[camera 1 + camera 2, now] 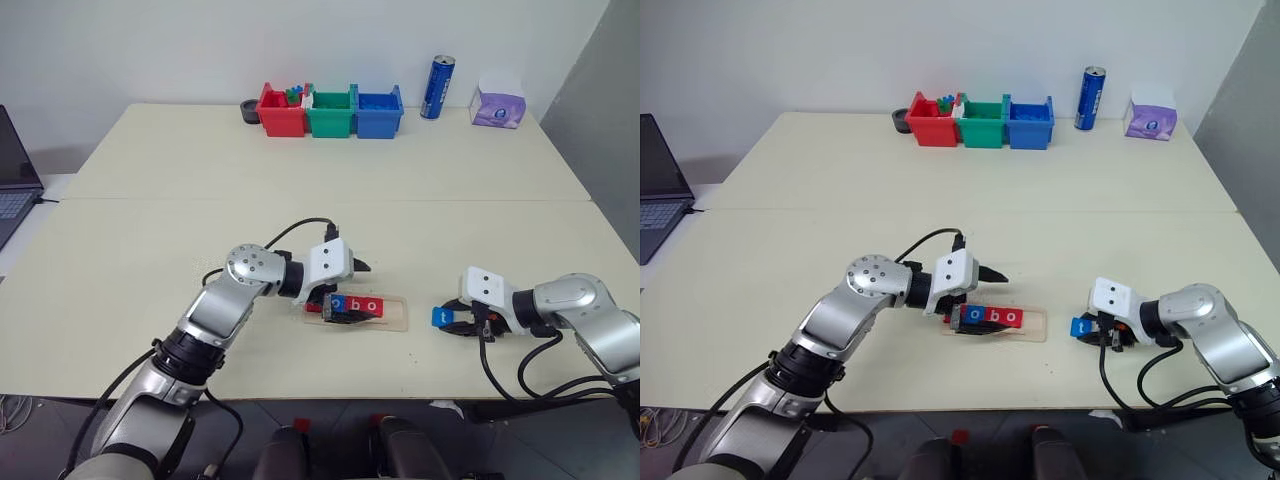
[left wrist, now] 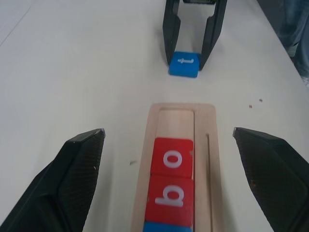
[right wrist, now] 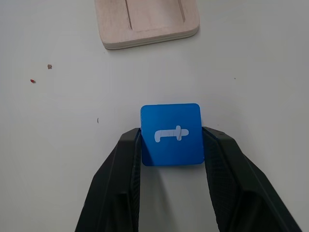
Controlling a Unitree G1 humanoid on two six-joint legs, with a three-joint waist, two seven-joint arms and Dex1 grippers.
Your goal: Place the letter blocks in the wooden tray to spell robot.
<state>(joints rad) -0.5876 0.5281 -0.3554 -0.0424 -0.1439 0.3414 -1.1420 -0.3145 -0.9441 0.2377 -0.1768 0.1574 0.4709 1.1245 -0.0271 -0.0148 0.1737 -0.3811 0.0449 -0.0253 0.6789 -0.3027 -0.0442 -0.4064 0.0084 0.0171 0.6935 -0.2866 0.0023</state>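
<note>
The wooden tray (image 1: 396, 316) lies near the table's front edge. In its groove sit a blue o (image 1: 337, 303), a red b (image 2: 168, 195) and a red o (image 2: 172, 157), and the groove's end (image 2: 176, 121) nearest the right arm is bare. My left gripper (image 2: 168, 131) hovers open over the tray, one finger on each side of the row. To the right of the tray a blue t block (image 3: 171, 134) is being carried. My right gripper (image 3: 172, 135) is shut on it, fingers pressed against two opposite sides.
Red (image 1: 281, 112), green (image 1: 331, 113) and blue (image 1: 379, 112) bins stand in a row at the table's far edge, with a blue can (image 1: 437, 88) and a tissue pack (image 1: 498, 102) to their right. A laptop (image 1: 15, 175) sits at far left.
</note>
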